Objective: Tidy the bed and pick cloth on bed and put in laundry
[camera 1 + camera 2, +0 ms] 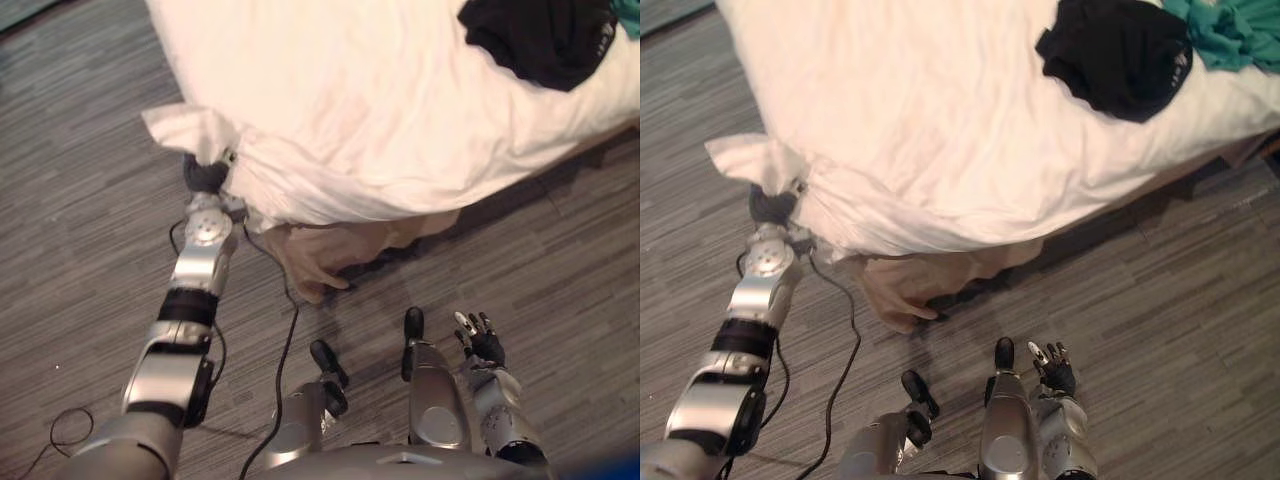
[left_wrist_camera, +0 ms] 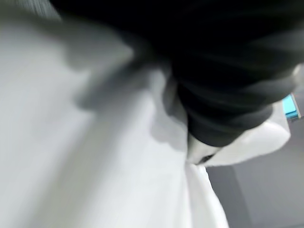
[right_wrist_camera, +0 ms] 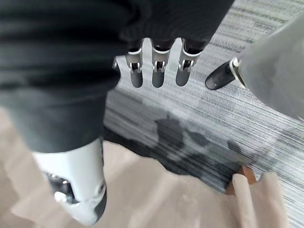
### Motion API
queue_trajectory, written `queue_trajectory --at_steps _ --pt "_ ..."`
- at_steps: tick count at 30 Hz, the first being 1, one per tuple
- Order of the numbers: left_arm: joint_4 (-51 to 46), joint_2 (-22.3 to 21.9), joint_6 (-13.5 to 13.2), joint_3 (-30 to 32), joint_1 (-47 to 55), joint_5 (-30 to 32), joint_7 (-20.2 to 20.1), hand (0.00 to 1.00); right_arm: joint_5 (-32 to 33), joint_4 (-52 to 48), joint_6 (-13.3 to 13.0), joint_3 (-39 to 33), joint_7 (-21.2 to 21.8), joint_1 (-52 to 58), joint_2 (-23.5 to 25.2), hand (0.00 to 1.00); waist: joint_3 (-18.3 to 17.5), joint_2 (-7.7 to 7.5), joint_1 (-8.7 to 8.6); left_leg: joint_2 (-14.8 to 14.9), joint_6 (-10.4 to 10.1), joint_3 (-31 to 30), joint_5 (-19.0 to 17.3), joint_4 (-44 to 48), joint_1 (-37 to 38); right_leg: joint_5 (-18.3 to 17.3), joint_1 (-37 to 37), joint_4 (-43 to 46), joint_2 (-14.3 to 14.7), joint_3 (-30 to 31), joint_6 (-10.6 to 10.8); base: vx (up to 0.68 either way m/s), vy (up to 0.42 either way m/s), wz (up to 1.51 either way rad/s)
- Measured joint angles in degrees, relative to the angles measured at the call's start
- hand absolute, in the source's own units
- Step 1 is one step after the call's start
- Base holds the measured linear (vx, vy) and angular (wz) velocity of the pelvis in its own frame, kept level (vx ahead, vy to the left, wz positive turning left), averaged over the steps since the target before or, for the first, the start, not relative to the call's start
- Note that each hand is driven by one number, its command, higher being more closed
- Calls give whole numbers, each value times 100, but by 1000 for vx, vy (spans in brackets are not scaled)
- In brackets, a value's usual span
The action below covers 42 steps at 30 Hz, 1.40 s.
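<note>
Duvet (image 1: 380, 110), white and rumpled, covers the bed (image 1: 1245, 152) and hangs over its near edge. One corner of it sticks out as a loose flap towards the left arm. Left hand (image 1: 205, 177) is at that corner, its dark cover pressed against the underside of the fold. Its fingers are buried in the white fabric, so I cannot tell whether they grip it or lie straight. The left wrist view gives the same result: dark cover against white cloth, fingers hidden.

Black cloth (image 1: 545, 38) lies crumpled on top of the duvet at the far right, well apart from both hands. Teal cloth (image 1: 1225, 30) lies just beside it, further right, also on top of the duvet.

Beige sheet (image 1: 320, 255) hangs from under the duvet down to the floor (image 1: 80, 150).

Right hand (image 1: 483, 343) hangs low over the floor, well apart from the bed, fingers straight and spread, holding nothing
</note>
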Motion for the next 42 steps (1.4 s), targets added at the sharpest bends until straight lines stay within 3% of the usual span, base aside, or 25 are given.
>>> queue_trajectory --at_steps 1,2,6,8,14,18,21,26,30,32,33,37,42 --pt "-206 -32 -116 48 406 2 -150 100 0 7 79 -6 -24 44 -2 0 -4 0 91 20 -5 -41 -5 12 26 -23 59 2 3 -53 -4 34 -45 24" --pt "-292 -60 -177 80 619 13 -224 0 3 19 143 -11 -43 56 0 0 -8 5 106 31 -4 -77 -8 22 36 -32 102 -4 3 -93 0 38 -35 24" --pt "-626 -485 -461 202 1903 42 -720 0 -36 358 542 -52 -71 174 5 0 -328 46 205 129 2 -345 -8 51 60 -46 390 -190 73 -364 -5 84 -33 25" --pt "-646 -966 -507 259 2545 29 -887 0 -59 517 687 -86 -37 302 3 0 -499 72 291 192 -16 -492 -20 53 190 -47 695 -371 141 -532 -4 102 -36 25" --pt "-64 -1745 -632 359 3402 -361 -1354 0 -58 1018 797 -414 177 455 5 0 -808 118 506 258 -23 -981 -21 42 193 -40 1143 -755 310 -952 -11 27 -30 33" --pt "758 -1906 -488 629 3839 -348 -1415 0 -52 1211 792 -471 348 559 20 0 -988 51 537 290 -34 -1147 -26 16 271 14 1449 -1039 399 -1129 -5 30 -21 24" --pt "1654 -1996 -353 825 4051 55 -1408 0 -15 1361 788 -595 454 718 88 0 -1152 -43 688 293 -59 -1242 -40 -47 408 55 1721 -1272 451 -1248 9 41 -9 13" --pt "2746 -2107 -213 1326 4064 273 -1029 0 238 1796 684 -886 550 756 151 0 -1351 -141 675 274 -94 -1200 -50 -221 755 82 2040 -1475 492 -1252 43 38 6 -1" --pt "2966 -2116 -178 1982 4031 275 -764 0 405 1994 406 -1333 490 773 157 0 -1444 -130 666 244 -103 -1079 -54 -382 1092 115 2302 -1608 511 -1191 72 26 16 -13" --pt "2967 -2104 -180 2288 3943 406 -679 0 418 2013 134 -1627 309 751 130 0 -1476 -109 656 206 -105 -1061 -56 -413 1176 143 2395 -1663 493 -1157 94 16 26 -7" --pt "2966 -2097 -184 2342 3912 506 -670 0 442 2005 66 -1715 285 712 102 100 -1479 -105 657 197 -104 -1055 -56 -424 1194 149 2397 -1665 486 -1153 97 1 26 -5" --pt "2965 -1999 -254 2365 3911 1173 -693 0 619 1404 -371 -2302 386 424 -405 100 -1534 -115 651 119 -87 -979 -44 -567 1334 232 2493 -1771 459 -1109 130 -30 29 -10" --pt "2961 -1809 -523 1515 3899 1403 -821 0 530 578 -849 -2026 1224 -597 -1548 100 -1578 -150 624 35 -40 -1079 22 -665 1291 347 2489 -1980 442 -1161 154 -31 11 6"
